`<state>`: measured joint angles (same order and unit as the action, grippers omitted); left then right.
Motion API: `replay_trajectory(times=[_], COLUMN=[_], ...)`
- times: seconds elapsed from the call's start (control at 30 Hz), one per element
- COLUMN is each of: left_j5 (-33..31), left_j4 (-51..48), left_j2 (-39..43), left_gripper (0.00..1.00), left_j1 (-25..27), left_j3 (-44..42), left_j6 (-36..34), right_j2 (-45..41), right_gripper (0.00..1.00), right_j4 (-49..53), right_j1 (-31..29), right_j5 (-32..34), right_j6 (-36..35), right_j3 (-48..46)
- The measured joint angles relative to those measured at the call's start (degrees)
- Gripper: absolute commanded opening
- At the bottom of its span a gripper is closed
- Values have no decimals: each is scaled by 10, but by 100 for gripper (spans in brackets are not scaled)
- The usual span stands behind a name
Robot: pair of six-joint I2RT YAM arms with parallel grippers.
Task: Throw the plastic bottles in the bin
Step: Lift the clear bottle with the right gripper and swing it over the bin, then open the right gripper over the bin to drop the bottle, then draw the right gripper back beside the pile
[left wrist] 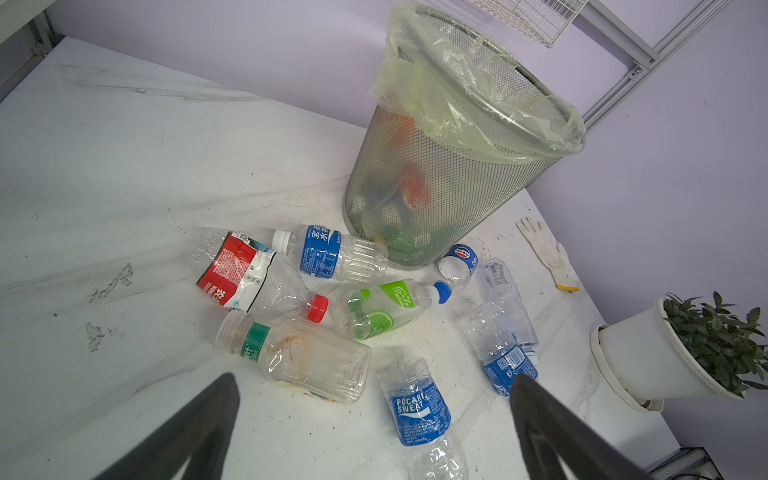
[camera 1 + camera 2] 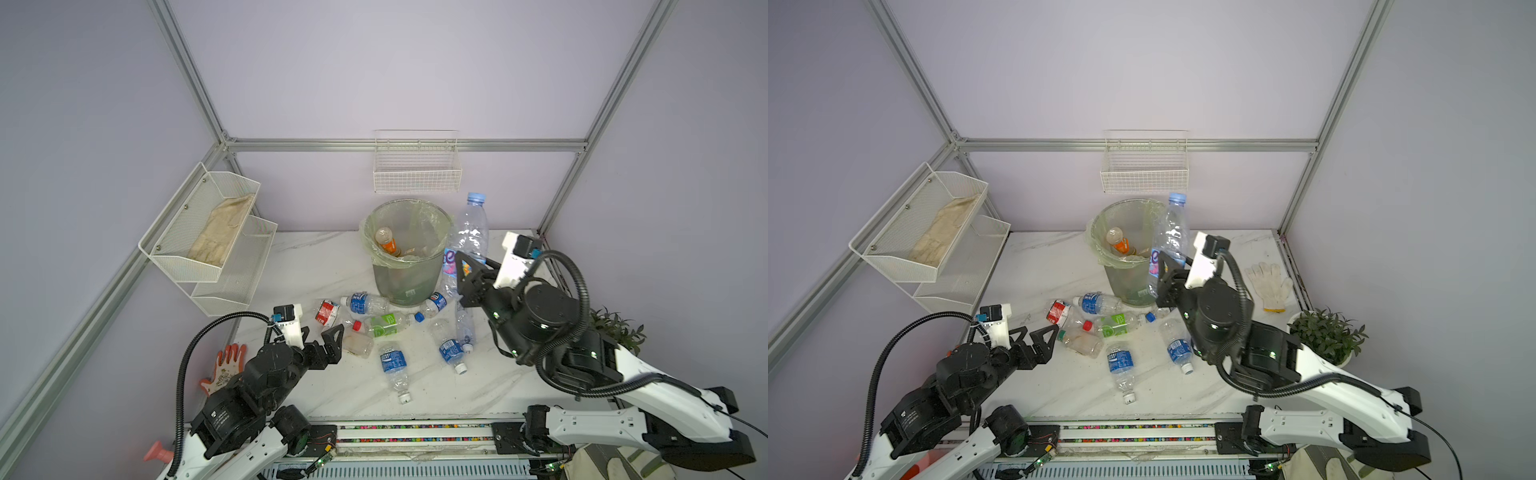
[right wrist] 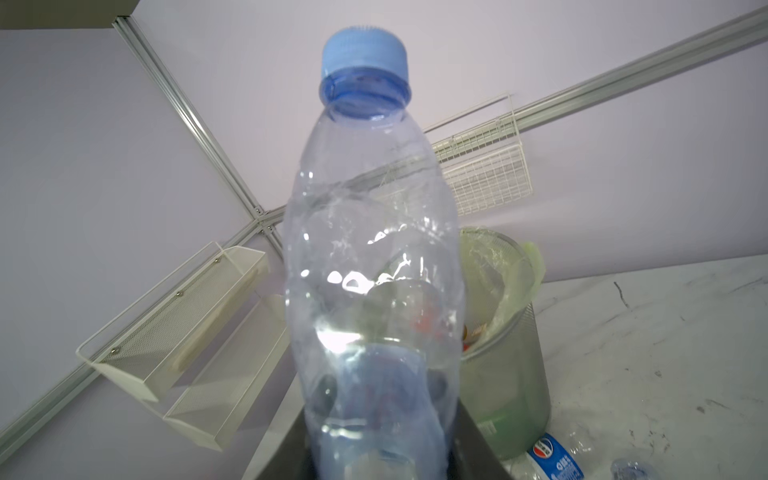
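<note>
My right gripper (image 2: 460,278) (image 2: 1159,276) is opening around the lower part of a tall clear plastic bottle (image 2: 471,232) (image 2: 1170,232) (image 3: 374,249) with a pale blue cap. It is upright beside the right rim of the mesh bin (image 2: 407,278) (image 2: 1125,278) (image 3: 507,374), which is lined with a green bag. An orange-labelled bottle (image 2: 386,241) lies inside the bin. Several bottles lie on the table before the bin, among them a red-labelled one (image 1: 237,270), a lime-labelled one (image 1: 386,307) and a Pocari one (image 1: 419,411). My left gripper (image 2: 322,332) (image 1: 372,380) hovers open near a square clear bottle (image 1: 307,361).
White mesh shelves (image 2: 208,232) hang on the left wall and a wire basket (image 2: 417,166) on the back wall above the bin. A white glove (image 2: 1268,286) and a potted plant (image 2: 1325,336) sit at the right. An orange glove (image 2: 226,365) lies at the left.
</note>
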<state>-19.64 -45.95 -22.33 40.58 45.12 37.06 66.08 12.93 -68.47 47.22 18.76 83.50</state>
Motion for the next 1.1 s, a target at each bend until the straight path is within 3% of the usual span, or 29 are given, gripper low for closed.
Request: replay_trajectory(times=[0.03, 0.07, 0.13, 0.23, 0.37, 0.53, 0.8, 1.1], left_j5=[0, 0, 0, 0, -2, -7, -7, -3], left_j4=[0, -1, -5, -17, -36, -58, -57, -49], left_j2=[1, 2, 8, 20, 38, 63, 37, 10], left_gripper=[100, 100, 100, 100, 100, 100, 100, 100], left_j1=[0, 0, 0, 0, 0, 0, 0, 0], left_j3=[0, 0, 0, 0, 0, 0, 0, 0], left_j6=[0, 1, 3, 5, 9, 14, 14, 14], right_j2=[47, 87, 168, 265, 324, 230, 84, 47], right_gripper=[43, 53, 97, 97, 98, 97, 97, 97], right_j4=[6, 16, 43, 92, 152, 150, 102, 88], right_j1=[24, 53, 132, 207, 217, 204, 206, 206], right_j5=[-12, -33, -92, -156, -210, -248, -243, -246], right_j6=[-9, -11, -13, -24, -29, -30, -27, -12], right_j3=[42, 77, 149, 222, 244, 139, 98, -15])
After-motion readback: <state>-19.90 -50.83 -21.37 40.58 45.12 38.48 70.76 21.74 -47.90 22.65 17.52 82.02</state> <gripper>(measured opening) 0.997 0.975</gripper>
